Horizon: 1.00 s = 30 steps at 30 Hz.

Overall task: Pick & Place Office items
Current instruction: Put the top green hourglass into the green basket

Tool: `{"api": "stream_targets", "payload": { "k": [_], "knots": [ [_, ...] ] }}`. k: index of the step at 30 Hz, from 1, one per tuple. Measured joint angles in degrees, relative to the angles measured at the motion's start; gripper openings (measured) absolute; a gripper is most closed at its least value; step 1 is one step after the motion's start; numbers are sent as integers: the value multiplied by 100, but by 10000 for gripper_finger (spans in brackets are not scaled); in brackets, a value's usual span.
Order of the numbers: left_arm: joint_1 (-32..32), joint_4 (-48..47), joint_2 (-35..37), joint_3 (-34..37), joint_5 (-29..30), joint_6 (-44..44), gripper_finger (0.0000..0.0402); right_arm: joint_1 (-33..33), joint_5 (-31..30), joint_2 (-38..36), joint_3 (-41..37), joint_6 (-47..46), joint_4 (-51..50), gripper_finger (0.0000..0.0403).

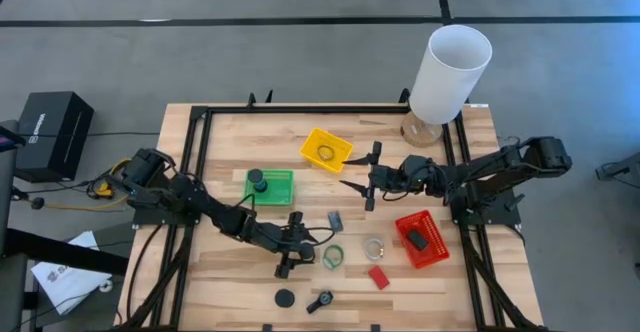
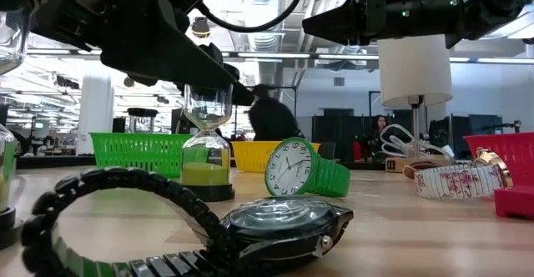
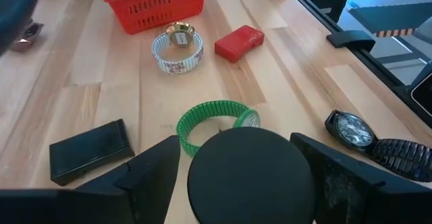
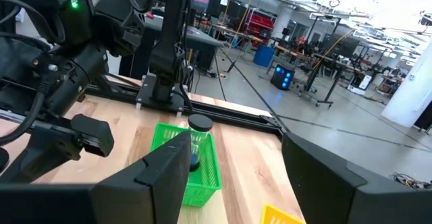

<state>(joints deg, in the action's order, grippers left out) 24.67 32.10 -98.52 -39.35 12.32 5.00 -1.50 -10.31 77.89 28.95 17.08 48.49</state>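
The left gripper (image 1: 291, 244) hangs with fingers spread around a black hourglass top (image 3: 250, 173), apparently about to grasp; closing comes next. Just beyond it lies the green watch (image 3: 214, 119). The right gripper (image 1: 370, 177) waits open above the table. Only the low view reveals the hourglass (image 2: 206, 143) as glass-bodied.

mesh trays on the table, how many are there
3: a green tray left of centre, holding an hourglass; a yellow tray toward the far side, centre; a red tray on the right. None looks hidden.
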Motion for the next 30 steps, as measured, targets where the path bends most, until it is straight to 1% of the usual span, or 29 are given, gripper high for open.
{"api": "stream_targets", "payload": {
  "k": [3, 11, 14, 16, 22, 27, 30],
  "knots": [
    [0, -1, 0, 0, -28, 2, 260, 2, 0, 0, 0, 0, 0, 224],
    [0, -8, 0, 0, -60, -1, 213, 0, 0, 0, 0, 0, 0, 224],
    [0, -7, 0, 0, -59, 0, 202, 1, 0, 0, 0, -1, 0, 224],
    [0, -7, 0, 0, -59, 2, 202, 2, 0, 0, 0, -4, 0, 224],
    [0, -1, 0, 0, -7, -16, 225, 2, 0, 0, 0, -12, 0, 224],
    [-33, -58, 161, 2, -2, -5, 204, -4, 2, 0, -2, -17, -4, 224],
    [-33, -71, 388, 7, 4, -17, 201, -4, 0, 0, -2, -16, -4, 224]
  ]
}}
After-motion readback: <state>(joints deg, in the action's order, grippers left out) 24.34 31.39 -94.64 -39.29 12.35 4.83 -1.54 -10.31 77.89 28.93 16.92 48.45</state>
